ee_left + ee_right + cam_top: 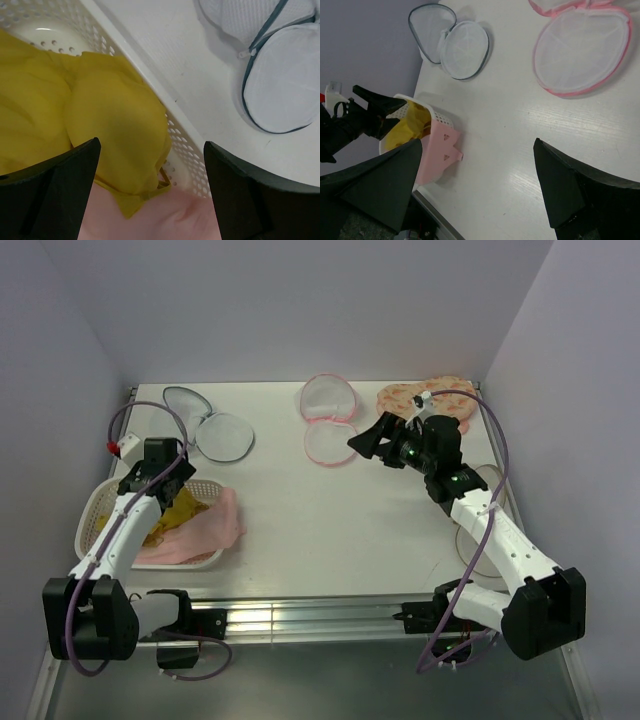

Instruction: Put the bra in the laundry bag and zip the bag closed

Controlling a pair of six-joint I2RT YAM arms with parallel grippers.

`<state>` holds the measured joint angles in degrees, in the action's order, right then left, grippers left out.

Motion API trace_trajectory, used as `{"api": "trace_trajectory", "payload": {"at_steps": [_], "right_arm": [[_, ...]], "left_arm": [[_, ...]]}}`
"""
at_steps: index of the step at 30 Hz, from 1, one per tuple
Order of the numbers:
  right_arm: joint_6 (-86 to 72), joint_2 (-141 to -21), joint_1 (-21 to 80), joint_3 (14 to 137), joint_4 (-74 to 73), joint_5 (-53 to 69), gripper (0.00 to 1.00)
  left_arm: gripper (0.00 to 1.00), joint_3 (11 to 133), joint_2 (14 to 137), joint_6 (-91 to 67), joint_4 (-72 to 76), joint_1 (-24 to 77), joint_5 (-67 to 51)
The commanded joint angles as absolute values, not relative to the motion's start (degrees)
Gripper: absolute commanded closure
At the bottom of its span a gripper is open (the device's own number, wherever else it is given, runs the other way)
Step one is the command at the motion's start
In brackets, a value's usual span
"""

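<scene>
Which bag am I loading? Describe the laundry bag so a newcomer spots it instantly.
Start at the white basket on the left of the table; just beyond it, toward the back wall, lies the laundry bag, opened flat into two round white mesh domes. Its zip rim is grey, whereas the similar bag at mid-table has a pink rim.

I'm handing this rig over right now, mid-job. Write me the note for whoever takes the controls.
Left hand: open, empty, hovering over the yellow bra in the white basket.
Right hand: open, empty, over the table beside the pink-rimmed bag.
Laundry bag: grey-rimmed, lying open at the back left, nothing inside.
Done: nothing yet; the bra is not grasped.
Left to do: grasp the bra, put it in the grey-rimmed bag, fold the bag shut, zip it.
</scene>
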<state>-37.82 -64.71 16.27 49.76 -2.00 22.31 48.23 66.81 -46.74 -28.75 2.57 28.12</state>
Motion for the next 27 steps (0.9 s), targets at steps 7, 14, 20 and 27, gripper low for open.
{"api": "trace_trajectory", "payload": {"at_steps": [7,14,20,27], "right_arm": [[-37.5,-65.0,16.6,49.5,-0.3,23.5,0.0],[-39.1,-66.3,16.5,48.9,1.8,25.2,0.0],[-40.3,-67.4,16.5,48.3,3.5,27.2,0.0],[-40.7,-68.1,16.5,47.7,4.3,28.7,0.0]], "left_arm": [[0.11,45.7,68.7,-50.1,-27.1,2.5,27.5],[0.11,45.9,70.3,-51.4,-28.8,4.2,29.7],[0.08,47.5,73.3,-52.6,-32.3,7.0,33.5],[0.07,51.1,75.9,-54.9,-38.8,8.9,38.3]]}}
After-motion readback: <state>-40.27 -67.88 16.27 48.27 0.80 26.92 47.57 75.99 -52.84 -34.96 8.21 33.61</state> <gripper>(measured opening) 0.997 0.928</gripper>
